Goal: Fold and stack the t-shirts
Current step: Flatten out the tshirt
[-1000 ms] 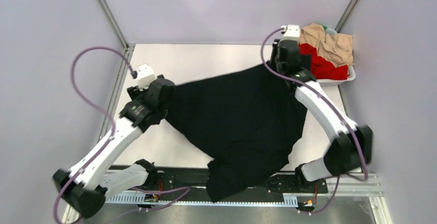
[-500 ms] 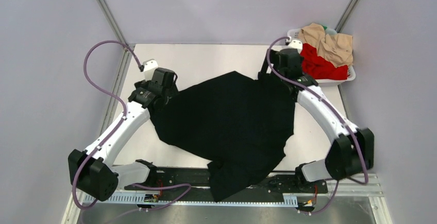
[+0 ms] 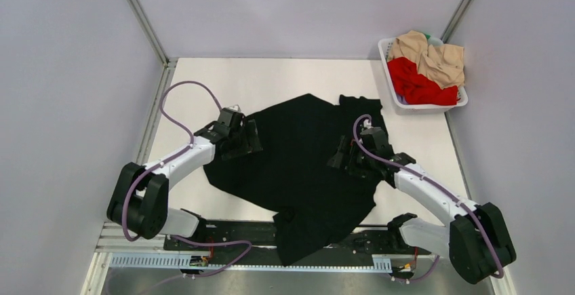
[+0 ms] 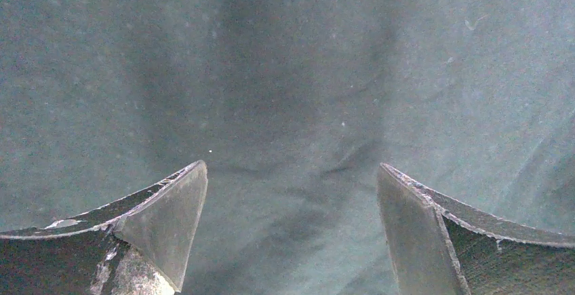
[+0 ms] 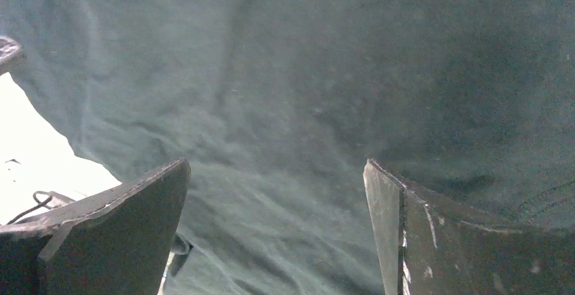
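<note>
Red t-shirt (image 3: 419,86), beige t-shirt (image 3: 437,57) in basket (image 3: 427,108) — black t-shirt (image 3: 298,152) outside

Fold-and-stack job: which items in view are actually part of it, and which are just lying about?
In the job:
- black t-shirt, lying on the table
- red t-shirt, in the basket
- beige t-shirt, on top of the red one

Just lying about:
- white basket
- table
</note>
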Controlling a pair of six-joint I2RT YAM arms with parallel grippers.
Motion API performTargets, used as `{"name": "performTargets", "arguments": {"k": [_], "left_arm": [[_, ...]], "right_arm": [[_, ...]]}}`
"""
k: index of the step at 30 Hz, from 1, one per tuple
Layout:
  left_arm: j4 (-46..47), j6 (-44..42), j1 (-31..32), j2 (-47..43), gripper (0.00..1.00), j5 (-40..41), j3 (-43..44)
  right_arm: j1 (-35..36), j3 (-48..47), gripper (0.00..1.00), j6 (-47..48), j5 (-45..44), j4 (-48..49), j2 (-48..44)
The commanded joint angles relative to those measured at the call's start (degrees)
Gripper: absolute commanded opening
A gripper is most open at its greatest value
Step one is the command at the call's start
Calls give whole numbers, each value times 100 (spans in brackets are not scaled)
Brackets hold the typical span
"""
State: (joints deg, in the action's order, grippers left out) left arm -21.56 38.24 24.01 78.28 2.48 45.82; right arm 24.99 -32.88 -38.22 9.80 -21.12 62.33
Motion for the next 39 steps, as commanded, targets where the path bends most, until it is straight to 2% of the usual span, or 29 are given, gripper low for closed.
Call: {"name": "performTargets", "arguments": {"k": [1, 7, 13, 17, 21, 24, 26, 29, 31, 33, 35, 39], "left_arm": [[659, 182, 6, 212, 100, -331, -102], [892, 287, 0, 864, 100, -279, 37], [1139, 260, -1, 1738, 100, -465, 459], [1146, 236, 11, 2342, 100, -759, 1121], [955, 158, 71, 2690, 100, -898, 1780], [151, -7, 209, 2539, 100, -547, 2124], [-309, -20, 307, 2156, 100, -35, 2100], [-525, 138, 339, 1339, 100, 558, 1369], [-582, 404, 341, 372, 99, 895, 756], [-693, 596, 337, -210, 98, 1248, 285], [-847, 739, 313, -582, 97, 1598, -22], [-1022, 999, 73, -758, 96, 1810, -290]], "right_arm": [[-12, 139, 100, -456, -275, 159, 481], [-147, -235, 100, -529, -1382, 272, 1739], [-640, -1144, 100, -154, -1559, 468, 3170], [-1166, -2043, 100, 207, -1975, 563, 4017], [-1525, -2973, 100, 260, -1897, 447, 4359], [-1409, -2942, 100, 261, -1988, 474, 3817], [-1309, -2672, 100, 250, -2084, 519, 3311], [-1203, -1988, 100, 112, -2346, 572, 2374], [-1182, -1467, 100, -81, -2455, 592, 1734], [-1172, -955, 100, -205, -2407, 599, 1076], [-1152, -476, 100, -262, -2166, 601, 492], [-1114, 226, 100, -363, -1414, 496, -461]]}}
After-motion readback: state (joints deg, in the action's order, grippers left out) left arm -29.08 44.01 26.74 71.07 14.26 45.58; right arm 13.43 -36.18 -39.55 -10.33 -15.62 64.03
